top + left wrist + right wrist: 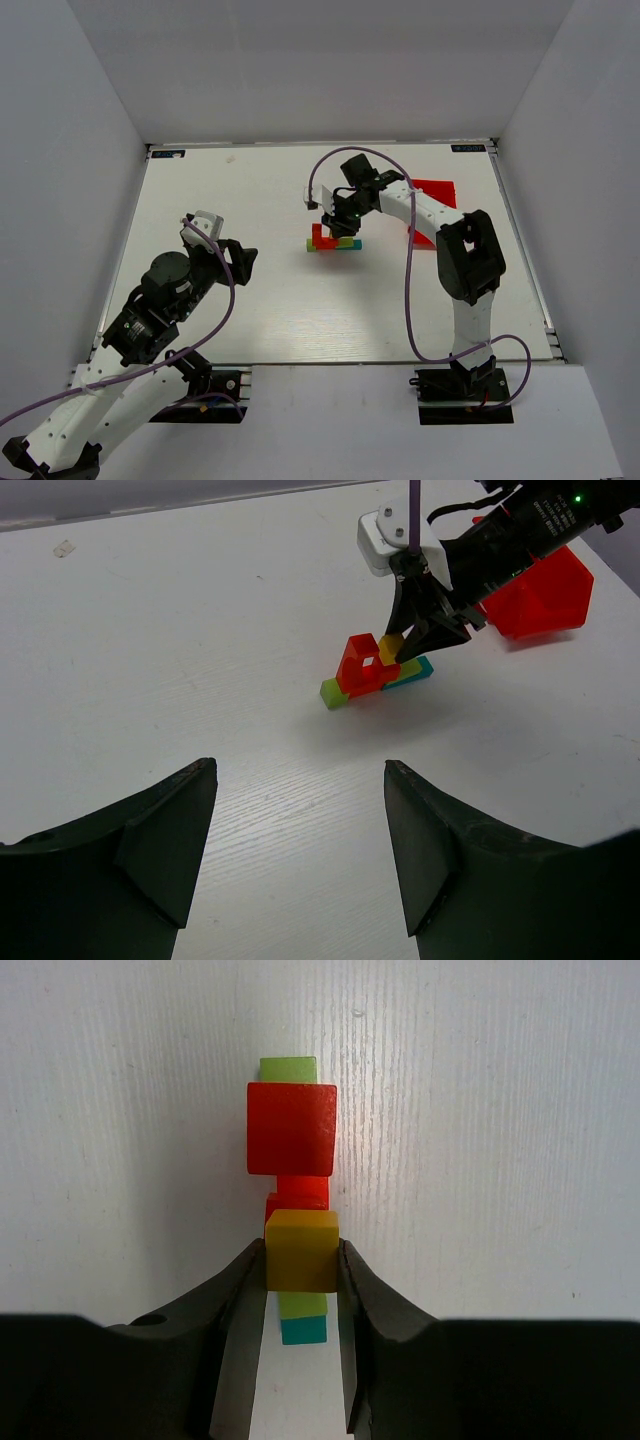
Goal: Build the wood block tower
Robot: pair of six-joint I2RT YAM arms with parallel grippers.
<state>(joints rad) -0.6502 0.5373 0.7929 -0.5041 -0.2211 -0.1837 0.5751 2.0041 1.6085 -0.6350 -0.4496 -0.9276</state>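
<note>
Clamping the yellow cube [301, 1250] in the right fingers [238, 1305] above the green bar [302, 1305], best lowering square beside the red arch [291, 1128] before release, with left fingers [165, 830] apart.

Cube [301, 1248] in the right gripper [300, 1265], over the middle of the block row [325, 241]; bin [441, 188] just beyond, rightward.

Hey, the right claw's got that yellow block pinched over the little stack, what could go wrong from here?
1. The right claw grips the yellow block close beside the red arch. A sideways drift while setting it down could knock the arch over.
2. The base is only a narrow green bar and teal block. An off-centre release may let the yellow block tip off.
</note>
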